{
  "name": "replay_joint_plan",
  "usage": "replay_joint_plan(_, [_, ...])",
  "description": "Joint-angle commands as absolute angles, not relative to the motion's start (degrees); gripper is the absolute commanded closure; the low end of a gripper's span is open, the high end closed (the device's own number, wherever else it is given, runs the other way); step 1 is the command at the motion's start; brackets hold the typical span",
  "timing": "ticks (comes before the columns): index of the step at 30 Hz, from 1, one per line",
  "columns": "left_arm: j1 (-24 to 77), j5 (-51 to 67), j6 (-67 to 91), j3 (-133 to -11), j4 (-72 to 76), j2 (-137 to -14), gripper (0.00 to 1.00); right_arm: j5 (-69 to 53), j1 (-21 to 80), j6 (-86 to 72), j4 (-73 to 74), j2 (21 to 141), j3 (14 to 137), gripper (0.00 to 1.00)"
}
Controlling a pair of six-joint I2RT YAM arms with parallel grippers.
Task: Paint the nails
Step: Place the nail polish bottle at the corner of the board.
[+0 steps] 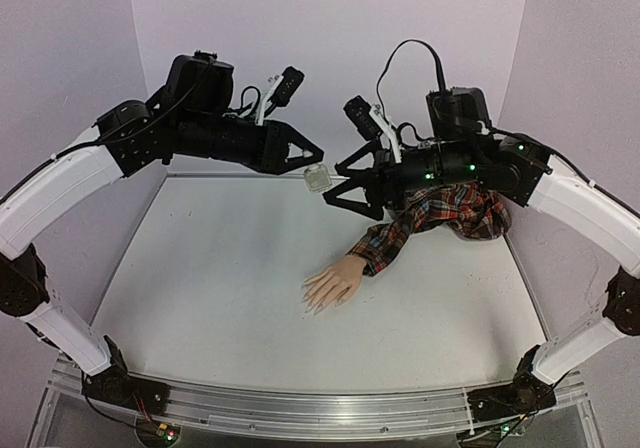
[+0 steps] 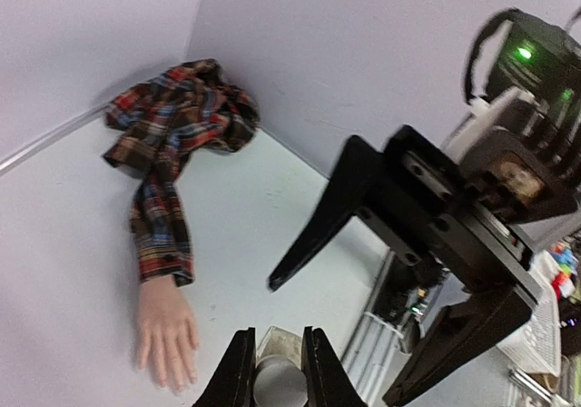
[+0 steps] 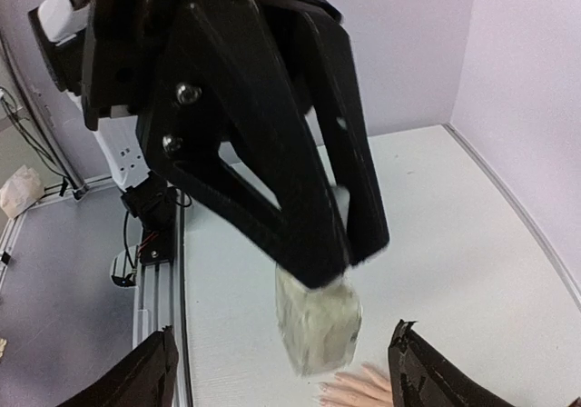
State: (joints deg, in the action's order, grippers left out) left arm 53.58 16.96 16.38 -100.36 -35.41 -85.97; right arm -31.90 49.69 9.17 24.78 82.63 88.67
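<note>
My left gripper (image 1: 312, 165) is shut on the capped end of a small clear bottle (image 1: 318, 178), held high over the back of the table. In the left wrist view the bottle (image 2: 278, 345) sits between my fingers (image 2: 238, 371). My right gripper (image 1: 332, 183) stands open, facing the bottle, its fingers to either side and apart from it. From the right wrist, the bottle (image 3: 318, 321) hangs from the left gripper (image 3: 349, 262); my right gripper (image 3: 286, 375) is wide. The mannequin hand (image 1: 332, 284) lies palm down, its nails (image 1: 312, 305) pale and tiny.
The red plaid sleeve (image 1: 440, 213) runs from the hand's wrist to a bunched heap at the back right corner, under my right arm. Lilac walls (image 1: 330, 28) close the table on three sides. An aluminium rail (image 1: 320, 408) runs along the near edge.
</note>
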Motion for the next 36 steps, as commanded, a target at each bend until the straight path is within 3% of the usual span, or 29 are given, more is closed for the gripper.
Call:
replay_joint_plan(1, [50.47, -2.13, 15.65, -94.59, -32.49, -80.98, 1.00, -19.48, 49.58, 6.94, 21.69, 79.68, 84.98, 0.12])
replay_joint_plan(7, [41.45, -15.96, 15.33, -74.07, -18.64, -75.06, 1.00, -8.00, 49.57, 4.16, 18.75, 75.18, 77.91, 0.10])
replay_joint_plan(15, [24.59, -14.89, 18.19, -55.17, -1.68, -74.63, 1.00, -0.96, 49.40, 3.71, 16.99, 66.81, 70.57, 0.03])
replay_joint_plan(25, [11.09, -14.63, 21.99, -47.92, 11.86, -82.41, 1.00, 2.33, 48.72, 5.01, 16.96, 59.03, 65.47, 0.02])
replay_joint_plan(36, [8.87, -14.74, 26.93, -49.38, 20.94, -97.64, 1.00, 1.53, 48.50, 5.57, 16.96, 56.87, 63.58, 0.02])
